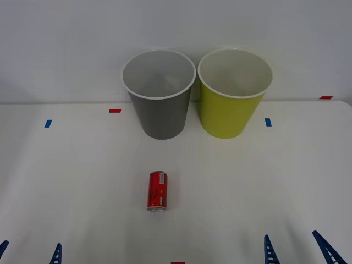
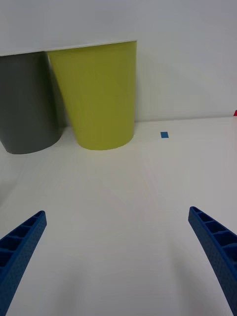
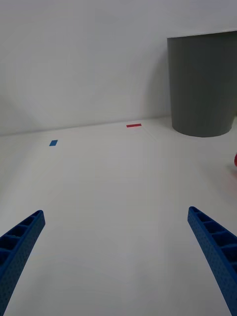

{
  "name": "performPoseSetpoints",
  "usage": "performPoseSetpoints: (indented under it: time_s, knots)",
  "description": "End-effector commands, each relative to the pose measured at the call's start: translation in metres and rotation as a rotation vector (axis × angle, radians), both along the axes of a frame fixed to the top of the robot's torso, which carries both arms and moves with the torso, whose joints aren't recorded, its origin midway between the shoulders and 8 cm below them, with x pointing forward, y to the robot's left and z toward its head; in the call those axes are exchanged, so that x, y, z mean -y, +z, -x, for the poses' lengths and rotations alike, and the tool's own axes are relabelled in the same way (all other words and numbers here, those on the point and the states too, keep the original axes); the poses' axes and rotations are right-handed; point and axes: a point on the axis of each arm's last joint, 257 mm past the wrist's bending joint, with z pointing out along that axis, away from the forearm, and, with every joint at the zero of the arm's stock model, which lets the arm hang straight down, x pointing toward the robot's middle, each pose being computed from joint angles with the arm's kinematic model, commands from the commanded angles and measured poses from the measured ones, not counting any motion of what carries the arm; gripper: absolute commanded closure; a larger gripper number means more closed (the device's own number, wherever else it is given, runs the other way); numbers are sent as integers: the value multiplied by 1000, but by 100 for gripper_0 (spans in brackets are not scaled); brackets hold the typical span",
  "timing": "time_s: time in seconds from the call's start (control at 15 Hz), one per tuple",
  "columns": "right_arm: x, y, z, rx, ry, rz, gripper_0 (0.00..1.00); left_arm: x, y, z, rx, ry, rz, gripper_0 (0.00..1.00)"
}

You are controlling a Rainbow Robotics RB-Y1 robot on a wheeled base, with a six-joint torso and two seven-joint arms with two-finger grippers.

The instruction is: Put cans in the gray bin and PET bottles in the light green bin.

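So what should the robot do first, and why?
Probably move the left gripper toward the red can to pick it up. The can lies on its side on the table, untouched, slightly nearer that gripper, and both grippers wait open at the near edge. It belongs in the gray bin.

can label marks (image 1: 157, 190) too small

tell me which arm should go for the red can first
Left, probably. The can lies left of the table's centre, below the gray bin, nearer the open left end effector than the open right end effector.
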Motion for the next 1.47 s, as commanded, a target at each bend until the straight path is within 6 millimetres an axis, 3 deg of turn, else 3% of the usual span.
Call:
performPoseSetpoints:
  time_s: [0.07,1.33,1.47]
  knots:
    - [0,0,0,0,0,0,0,0,0,0,0,0,0,0]
    - [0,0,0,0,0,0,0,0,0,0,0,0,0,0]
    - [0,0,0,0,0,0,0,1,-18,-2,-27,-8,-2,0]
